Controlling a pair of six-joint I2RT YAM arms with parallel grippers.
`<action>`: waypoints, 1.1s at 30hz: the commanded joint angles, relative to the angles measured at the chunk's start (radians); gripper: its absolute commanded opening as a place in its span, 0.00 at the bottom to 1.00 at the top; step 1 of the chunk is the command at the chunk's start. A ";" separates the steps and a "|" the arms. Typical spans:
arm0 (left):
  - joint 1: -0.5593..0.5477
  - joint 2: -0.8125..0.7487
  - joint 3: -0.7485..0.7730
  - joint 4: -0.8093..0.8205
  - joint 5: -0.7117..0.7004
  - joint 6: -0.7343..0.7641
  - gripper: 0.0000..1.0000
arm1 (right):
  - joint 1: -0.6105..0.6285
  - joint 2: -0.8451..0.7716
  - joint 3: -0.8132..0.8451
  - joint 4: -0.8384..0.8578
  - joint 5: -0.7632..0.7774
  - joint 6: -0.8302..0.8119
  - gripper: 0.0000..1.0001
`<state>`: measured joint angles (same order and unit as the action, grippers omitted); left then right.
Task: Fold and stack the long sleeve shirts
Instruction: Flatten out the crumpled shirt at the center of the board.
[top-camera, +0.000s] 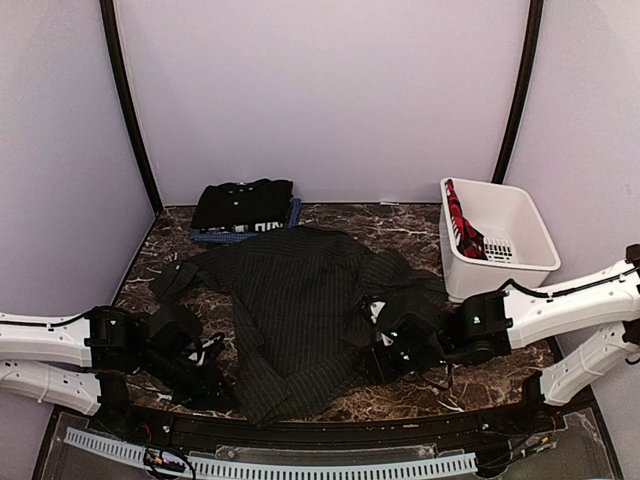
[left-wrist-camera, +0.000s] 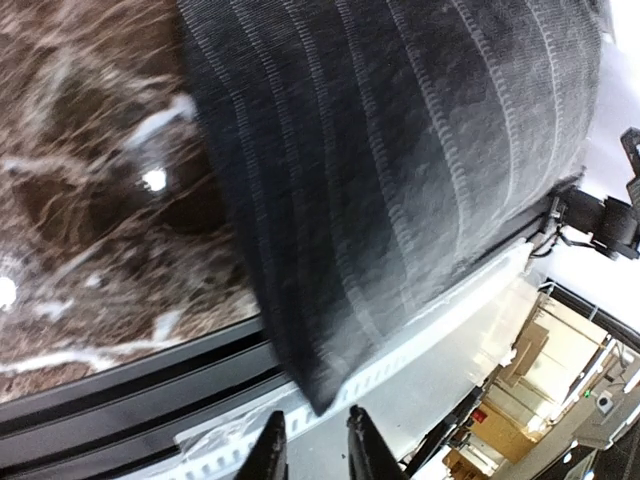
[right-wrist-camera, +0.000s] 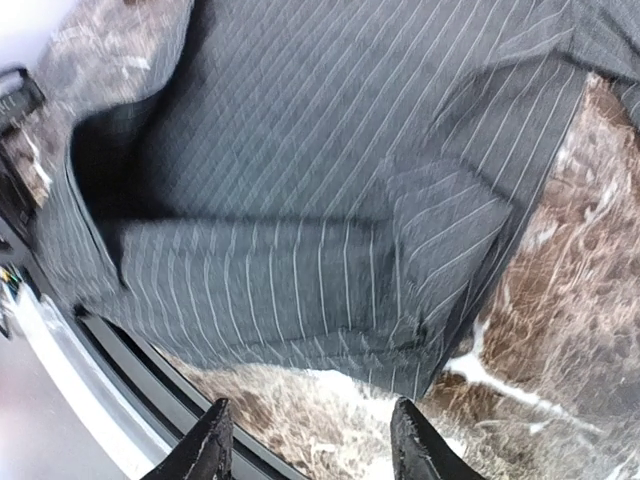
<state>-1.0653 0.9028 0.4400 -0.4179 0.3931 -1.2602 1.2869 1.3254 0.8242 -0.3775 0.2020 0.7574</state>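
At the near edge, the left fingers (left-wrist-camera: 272, 452) stand slightly parted with nothing between them, just off the hem corner of the pinstriped shirt (top-camera: 300, 300). The right fingers (right-wrist-camera: 212, 450) hang spread and empty over the brown marble desk (top-camera: 400, 225), beside a folded-over part of that shirt, which lies spread mid-desk. Behind it, a folded black shirt (top-camera: 245, 203) sits on a blue shirt (top-camera: 225, 237). At the far right, a white basket (top-camera: 495, 285) holds red-black cloth (top-camera: 465, 232).
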 joint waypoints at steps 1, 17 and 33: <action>-0.004 -0.008 0.071 -0.180 -0.015 0.026 0.24 | 0.058 0.059 0.020 -0.046 0.071 0.066 0.51; -0.046 0.328 0.557 -0.413 -0.390 0.256 0.53 | -0.030 0.124 0.055 -0.034 0.168 0.022 0.59; -0.079 0.656 0.758 -0.537 -0.581 0.388 0.67 | -0.087 0.255 0.113 -0.006 0.133 -0.060 0.53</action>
<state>-1.1378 1.5589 1.2282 -0.9226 -0.1738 -0.8917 1.2095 1.5616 0.9245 -0.4168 0.3370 0.7132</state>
